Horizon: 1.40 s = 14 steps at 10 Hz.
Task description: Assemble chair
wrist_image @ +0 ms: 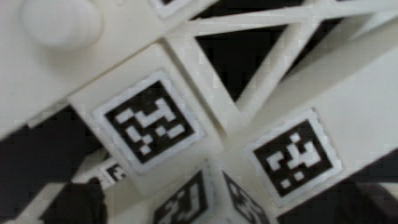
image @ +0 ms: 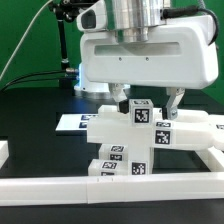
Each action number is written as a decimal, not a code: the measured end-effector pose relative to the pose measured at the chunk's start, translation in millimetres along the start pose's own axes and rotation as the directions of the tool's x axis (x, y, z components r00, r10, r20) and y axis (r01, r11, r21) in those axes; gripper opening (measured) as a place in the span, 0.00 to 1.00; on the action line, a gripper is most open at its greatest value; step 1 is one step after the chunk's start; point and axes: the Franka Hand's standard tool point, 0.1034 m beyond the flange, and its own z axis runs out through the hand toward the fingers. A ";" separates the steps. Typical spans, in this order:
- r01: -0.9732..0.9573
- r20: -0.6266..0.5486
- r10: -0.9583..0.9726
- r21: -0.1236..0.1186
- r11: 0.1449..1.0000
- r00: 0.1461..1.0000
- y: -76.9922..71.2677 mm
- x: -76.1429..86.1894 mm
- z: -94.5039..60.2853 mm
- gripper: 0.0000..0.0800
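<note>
The chair [image: 140, 140] is a stack of matte white blocky parts with black-and-white tags, standing at the middle of the black table. A long bar [image: 190, 133] runs across it toward the exterior view's right. A tagged upright piece [image: 141, 112] rises at its top. My gripper [image: 148, 102] hangs straight above that piece, open, one finger on each side and a gap only on the exterior view's right. In the wrist view the same white parts fill the picture from very close, with large tags [wrist_image: 146, 115] and thin struts [wrist_image: 267, 70]. My fingers do not show clearly there.
The marker board [image: 72, 122] lies flat behind the chair at the exterior view's left. A low white rim wall [image: 90, 187] runs along the front and turns back at the right [image: 213, 160]. Cables and a blue-lit device [image: 72, 72] sit at the back left.
</note>
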 end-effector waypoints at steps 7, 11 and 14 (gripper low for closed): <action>0.236 -0.029 -0.236 -0.020 0.972 0.971 -3.4 8.3 3.0 0.47; -0.100 -0.030 0.100 -0.012 0.995 0.995 -4.8 6.0 3.8 0.33; -0.300 -0.032 0.300 -0.003 0.954 0.953 -7.4 4.5 3.9 0.33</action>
